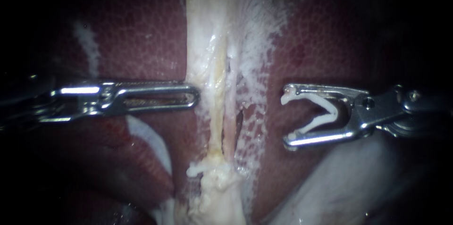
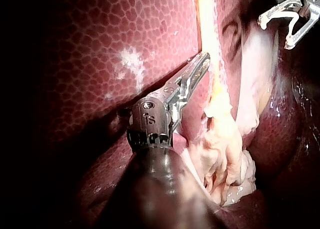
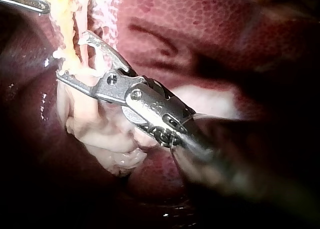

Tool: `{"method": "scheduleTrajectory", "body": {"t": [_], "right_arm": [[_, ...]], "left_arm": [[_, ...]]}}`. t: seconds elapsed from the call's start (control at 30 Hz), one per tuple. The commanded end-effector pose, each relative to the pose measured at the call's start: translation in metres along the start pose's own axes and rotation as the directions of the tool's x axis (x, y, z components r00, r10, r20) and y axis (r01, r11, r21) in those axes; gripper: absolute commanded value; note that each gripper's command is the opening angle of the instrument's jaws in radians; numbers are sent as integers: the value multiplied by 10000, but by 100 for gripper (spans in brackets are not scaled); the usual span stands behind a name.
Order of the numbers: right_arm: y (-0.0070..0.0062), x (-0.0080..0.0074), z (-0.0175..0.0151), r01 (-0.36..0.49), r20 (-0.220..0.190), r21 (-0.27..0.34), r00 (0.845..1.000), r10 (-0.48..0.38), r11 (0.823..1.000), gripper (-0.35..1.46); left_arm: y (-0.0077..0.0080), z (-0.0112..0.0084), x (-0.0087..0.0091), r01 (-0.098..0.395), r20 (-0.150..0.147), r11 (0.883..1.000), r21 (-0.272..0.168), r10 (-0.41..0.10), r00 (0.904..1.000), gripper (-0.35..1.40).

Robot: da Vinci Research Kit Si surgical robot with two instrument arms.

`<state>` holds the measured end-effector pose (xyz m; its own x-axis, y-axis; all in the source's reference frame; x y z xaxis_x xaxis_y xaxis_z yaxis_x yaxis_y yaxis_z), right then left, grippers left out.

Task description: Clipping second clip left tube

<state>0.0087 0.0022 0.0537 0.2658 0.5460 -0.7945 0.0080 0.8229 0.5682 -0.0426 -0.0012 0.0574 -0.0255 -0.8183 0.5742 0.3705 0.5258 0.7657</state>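
Dark-red liver (image 1: 141,31) fills the field, with the pale left tube (image 1: 214,107) running down its middle; the left instrument (image 1: 196,96), jaws together and empty, ends beside that tube, while the right instrument (image 1: 286,119), off to the tube's right, holds a white clip (image 1: 336,112) in wide-spread jaws
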Motion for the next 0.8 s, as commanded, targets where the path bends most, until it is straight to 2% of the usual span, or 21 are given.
{"method": "scheduleTrajectory", "body": {"t": [0.03,0.37,0.47,0.67,0.8], "right_arm": [[0,0,0,1,1,-2,10000,-1,10000,60],[-3,-12,11,-743,4,-6,9972,743,9972,59],[-3,-24,23,-1066,256,-17,9940,1067,9943,59],[0,-60,57,-1770,701,164,9820,1754,9841,58],[2,-74,78,-2036,838,272,9761,2007,9787,58]], "left_arm": [[0,0,0,-2,-2,10000,11,2,10000,-35],[-10,-12,-14,77,-28,10000,54,-76,10000,-35],[-15,-18,-20,107,-41,9999,77,-107,9999,-35],[-23,-36,-37,206,124,9994,273,-210,9997,-35],[-27,-49,-48,278,261,9992,295,-286,9993,-35]]}}
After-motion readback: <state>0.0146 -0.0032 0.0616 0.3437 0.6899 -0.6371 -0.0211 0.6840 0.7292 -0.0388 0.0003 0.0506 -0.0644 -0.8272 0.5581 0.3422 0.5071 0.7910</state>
